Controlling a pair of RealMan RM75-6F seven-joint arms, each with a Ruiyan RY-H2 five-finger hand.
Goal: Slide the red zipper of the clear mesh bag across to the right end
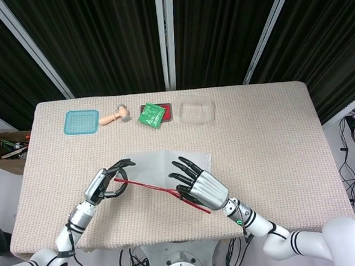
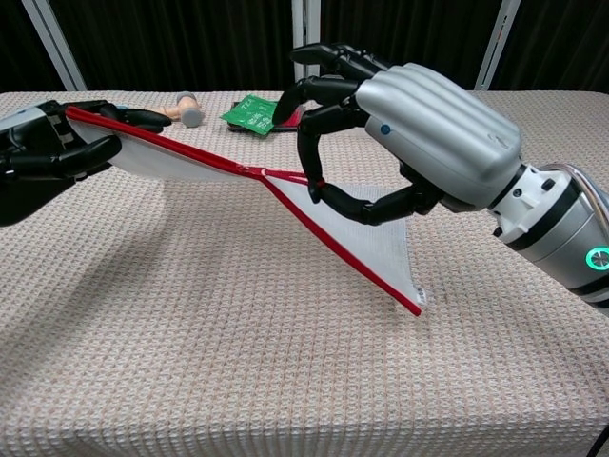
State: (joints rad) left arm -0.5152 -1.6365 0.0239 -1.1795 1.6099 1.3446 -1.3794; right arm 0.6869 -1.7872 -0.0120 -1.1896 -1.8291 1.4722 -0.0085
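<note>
Currently the clear mesh bag (image 2: 376, 243) hangs lifted off the table (image 1: 267, 127) between both hands. Left hand (image 2: 43, 152) grips its left end; right hand (image 2: 409, 138) pinches the red zipper (image 2: 314, 181), roughly mid-way along.

Silver-backed right robot hand (image 2: 419, 143) with black fingers, banded white forearm, green wrist light.

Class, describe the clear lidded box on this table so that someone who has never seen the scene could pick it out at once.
Start at the table's far edge, by the black curtains, where four small things lie in a row. The clear box is the rightmost, just right of the green packet. It alone is see-through and colourless; the teal lid and wooden mallet are not.
</note>
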